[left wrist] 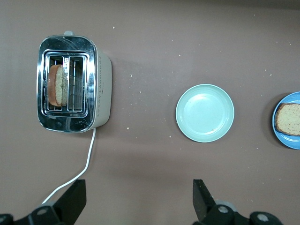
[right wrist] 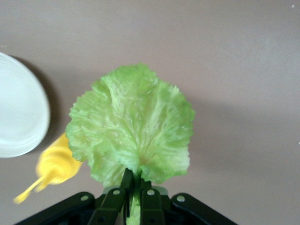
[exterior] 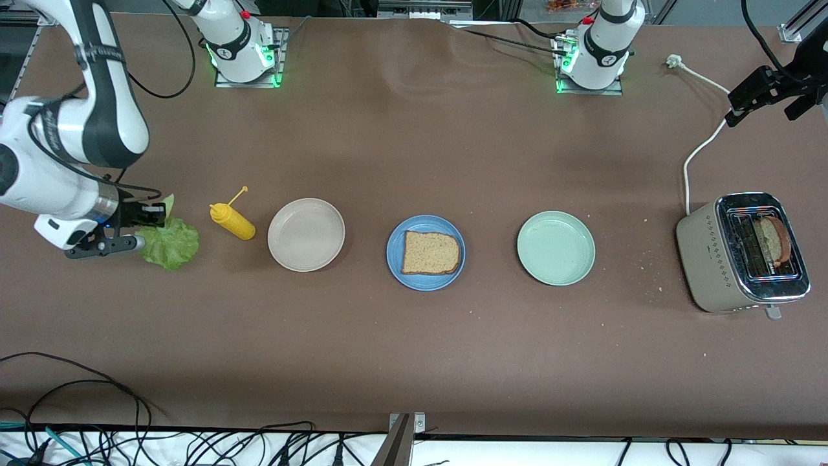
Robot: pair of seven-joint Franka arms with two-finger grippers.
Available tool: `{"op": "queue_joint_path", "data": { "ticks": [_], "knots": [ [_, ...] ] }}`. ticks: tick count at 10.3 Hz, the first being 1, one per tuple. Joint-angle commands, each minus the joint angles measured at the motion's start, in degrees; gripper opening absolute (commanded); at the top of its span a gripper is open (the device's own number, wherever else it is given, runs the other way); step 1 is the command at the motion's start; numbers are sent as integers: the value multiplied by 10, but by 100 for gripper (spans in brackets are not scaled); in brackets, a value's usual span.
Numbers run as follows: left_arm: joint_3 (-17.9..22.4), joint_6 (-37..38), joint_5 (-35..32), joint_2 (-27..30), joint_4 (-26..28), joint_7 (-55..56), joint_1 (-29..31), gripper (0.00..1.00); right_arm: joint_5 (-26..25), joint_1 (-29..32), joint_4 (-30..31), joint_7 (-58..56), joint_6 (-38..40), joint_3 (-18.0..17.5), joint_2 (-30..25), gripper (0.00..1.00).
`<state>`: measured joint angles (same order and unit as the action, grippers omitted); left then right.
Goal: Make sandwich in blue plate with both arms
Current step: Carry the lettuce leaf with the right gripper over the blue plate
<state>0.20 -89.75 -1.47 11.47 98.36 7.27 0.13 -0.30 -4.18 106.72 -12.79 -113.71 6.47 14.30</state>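
Currently my right gripper [exterior: 152, 226] is pinching the lettuce leaf [exterior: 169, 243] by its stem end, fingers pressed together on it, at the right arm's end of the table; in the right wrist view the leaf [right wrist: 131, 126] is fanning out flat from the fingertips [right wrist: 125, 180]. The leaf is hanging well above the table. The yellow mustard bottle [exterior: 231, 221] is lying beside the leaf, then the beige plate [exterior: 306, 234], apart from both. The blue plate [exterior: 425, 252] is sitting mid-table and is carrying one slice of brown bread [exterior: 431, 252], nothing on top of it. The pale green plate [exterior: 555, 248] is sitting beside it toward the left arm's end. My left gripper [left wrist: 138, 197] is hanging spread wide, holding nothing, over bare table near the toaster [exterior: 744, 252]; its fingers [left wrist: 200, 199] are showing well apart in the left wrist view. A second bread slice [left wrist: 56, 84] is standing in one toaster slot, the other slot holding nothing. The toaster's white cord [exterior: 695, 155] is trailing across the table to its loose plug.
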Motion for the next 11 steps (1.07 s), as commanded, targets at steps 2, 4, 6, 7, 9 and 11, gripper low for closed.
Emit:
{"op": "queue_joint_path", "data": {
  "ticks": [2,4,6,7,9,11],
  "knots": [
    [-2,8,9,-6,-15,-8,4,100,8,-12,-93,115,119,-75,-2,0],
    [-4,8,9,-7,-14,-8,3,100,5,-38,-95,251,101,-126,11,0],
    [-3,10,9,-12,-12,-9,4,100,9,-114,-95,392,38,-131,44,0],
    [-3,10,9,-15,-13,-11,4,100,7,-163,-95,479,2,-131,67,0],
    [-5,10,9,-19,-14,-8,3,100,5,-236,-133,619,-73,-131,131,0],
    [-5,9,9,-20,-15,-7,0,100,4,-281,-213,715,-85,-130,201,0]
  ]
}}
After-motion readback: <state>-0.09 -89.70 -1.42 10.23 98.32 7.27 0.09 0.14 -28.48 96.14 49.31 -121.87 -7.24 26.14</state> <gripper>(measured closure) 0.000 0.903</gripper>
